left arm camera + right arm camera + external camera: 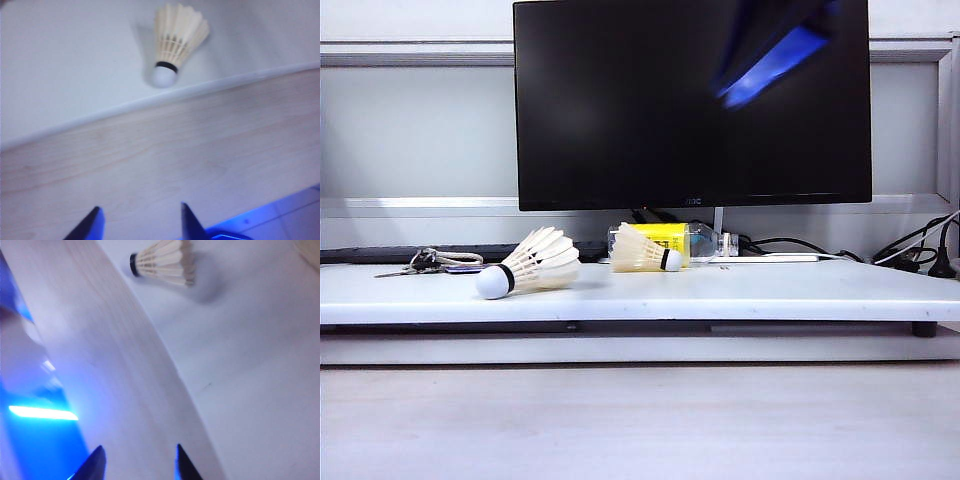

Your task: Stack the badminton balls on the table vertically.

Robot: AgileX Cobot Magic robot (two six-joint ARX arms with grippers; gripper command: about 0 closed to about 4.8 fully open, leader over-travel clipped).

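White tabletop [800, 290] carries 2 badminton balls, both lying on their sides and well apart from each other. The near shuttlecock [528, 264] rests close to the front edge on the left side, cork pointing toward the edge. The far shuttlecock [644, 250] lies further back, just in front of a clear bottle [685, 241] with a yellow label, below the black monitor [692, 100].

Neither arm shows in the exterior view except as a blue reflection in the monitor. The left gripper [139, 222] hangs over the pale wooden surface in front of the table, fingers apart, holding nothing, with 1 shuttlecock [175, 42] ahead of it. The right gripper [137, 464] is likewise spread and empty over the same wood, with 1 shuttlecock [162, 261] in sight beyond the table edge.

Judgement: the step in hand is the approach, with nothing yet grasped. A sound grip would close gently across the cork base rather than the feathers, which look easily crushed. Lifting cork-down would ease nesting 1 cone into the other.
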